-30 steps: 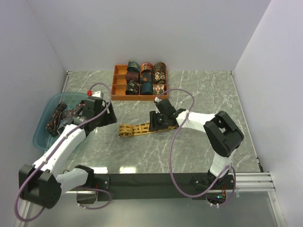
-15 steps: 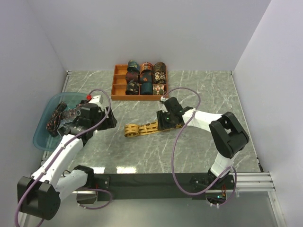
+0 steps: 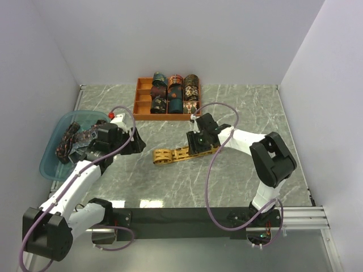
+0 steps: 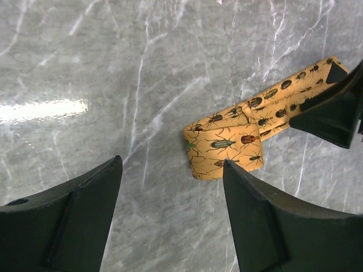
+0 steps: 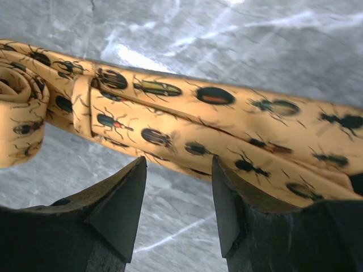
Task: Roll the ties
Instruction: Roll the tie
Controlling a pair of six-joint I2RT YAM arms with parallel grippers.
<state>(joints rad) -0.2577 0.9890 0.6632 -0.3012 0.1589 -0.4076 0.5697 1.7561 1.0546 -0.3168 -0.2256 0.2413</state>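
Observation:
A mustard-gold tie with beetle motifs (image 3: 177, 153) lies on the marble table, its left end wound into a small roll (image 3: 163, 157). In the left wrist view the roll (image 4: 221, 150) sits just beyond my right fingertip. My left gripper (image 3: 134, 145) (image 4: 171, 170) is open and empty, to the left of the roll. My right gripper (image 3: 197, 146) (image 5: 178, 170) is open at the tie's flat strip (image 5: 187, 113), which crosses just past its fingertips; nothing is between the jaws. Several dark ties (image 3: 72, 139) lie in the blue basin.
An orange compartment tray (image 3: 138, 109) with several rolled ties stands at the back centre. A translucent blue basin (image 3: 47, 163) sits at the left edge, beside my left arm. White walls close in the table on three sides.
The mustard tie and its rolled end have shifted to the right along with my right gripper. My left gripper has moved slightly right toward the roll.

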